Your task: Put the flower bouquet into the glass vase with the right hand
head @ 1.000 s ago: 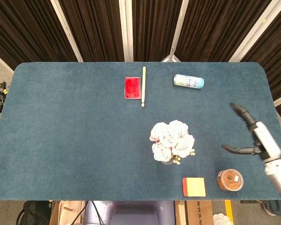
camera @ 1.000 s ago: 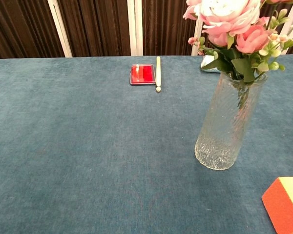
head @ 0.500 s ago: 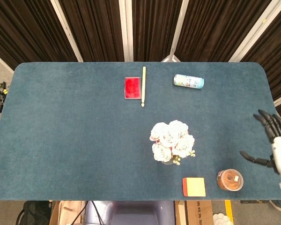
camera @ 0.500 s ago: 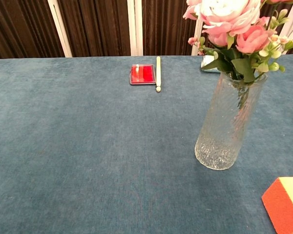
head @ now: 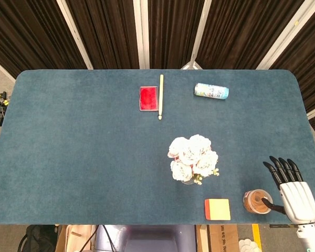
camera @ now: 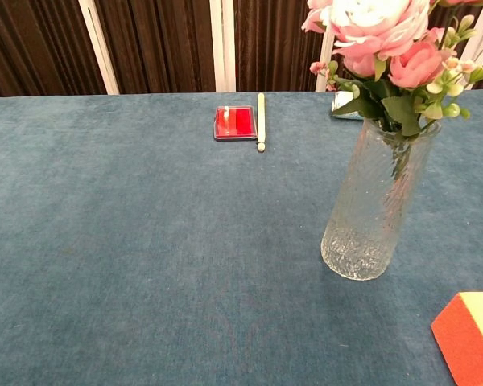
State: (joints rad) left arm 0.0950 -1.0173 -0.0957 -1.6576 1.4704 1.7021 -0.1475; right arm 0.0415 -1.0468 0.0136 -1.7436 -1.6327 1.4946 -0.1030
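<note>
The flower bouquet [camera: 386, 44] already stands upright in the glass vase [camera: 372, 211], stems down inside it — the task looks done. The right hand [head: 294, 195] is moving above the table, well to the vase's right near the table's [head: 84, 157] front edge, fingers spread and empty, apparently beside a clear round tub with brown contents. The left hand is out of sight.

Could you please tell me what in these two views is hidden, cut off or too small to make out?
- Glass vase: in the head view the flower bouquet covers it from above.
- Bouquet top: cut by the chest view's upper edge.
- Left hand: in neither view.
- Right hand: head view only; arm cut by the corner.
- Can: label too small; in the chest view mostly behind the bouquet.
- Orange and yellow block: cut by the chest view's corner.
</note>
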